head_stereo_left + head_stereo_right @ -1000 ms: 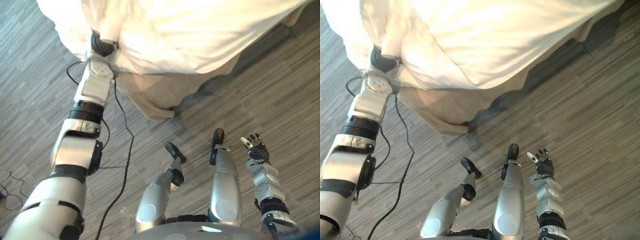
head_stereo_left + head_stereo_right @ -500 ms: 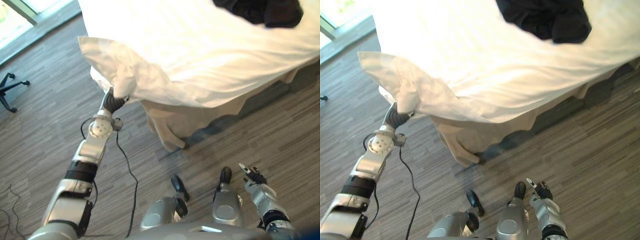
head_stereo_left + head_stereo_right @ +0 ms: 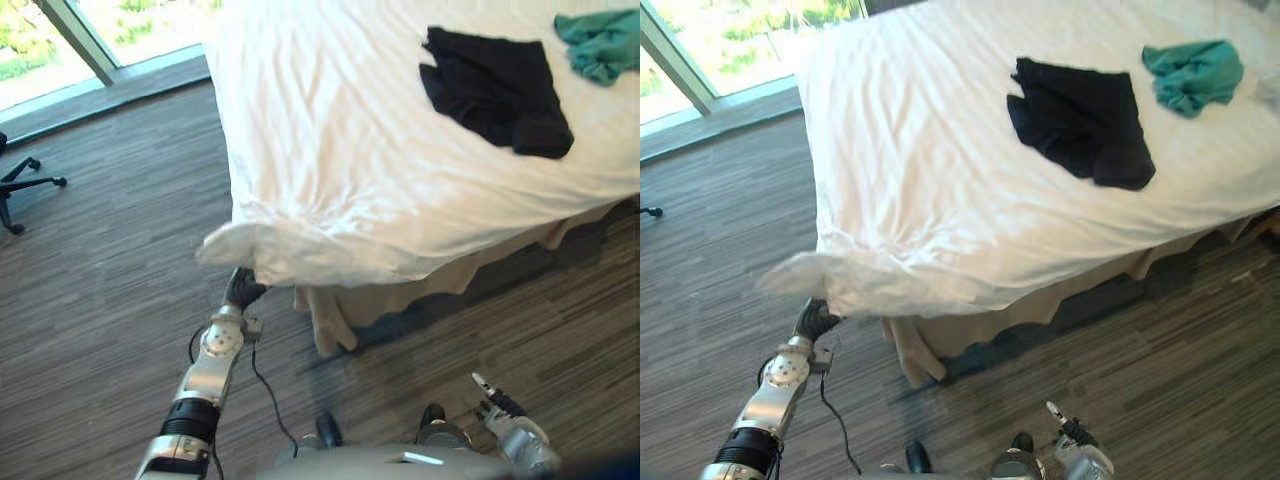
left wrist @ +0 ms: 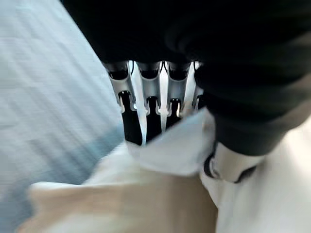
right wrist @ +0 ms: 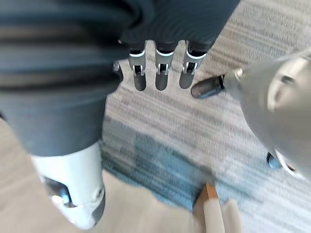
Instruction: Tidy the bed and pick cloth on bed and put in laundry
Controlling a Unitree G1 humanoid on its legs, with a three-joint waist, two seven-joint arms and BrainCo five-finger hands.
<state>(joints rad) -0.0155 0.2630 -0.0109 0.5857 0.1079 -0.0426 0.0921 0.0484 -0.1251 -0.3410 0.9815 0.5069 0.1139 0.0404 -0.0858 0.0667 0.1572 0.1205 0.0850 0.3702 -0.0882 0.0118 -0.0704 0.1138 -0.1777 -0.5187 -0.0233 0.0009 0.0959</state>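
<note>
since the earlier frames the head camera has tilted up: the bed top is now in view, with the black cloth (image 3: 495,90) and the teal cloth (image 3: 600,45) lying on the white sheet (image 3: 330,170), well beyond the fingertips of both hands. the left hand (image 3: 243,289) is letting go of the sheet's near corner, arm stretched forward and low. its fingers (image 4: 129,116) uncurl from a fold of white fabric, with the beige bed skirt (image 3: 345,305) just beside them. the right hand (image 3: 499,405) hangs low over the floor (image 3: 100,280), fingers (image 5: 160,73) straight, holding nothing.
</note>
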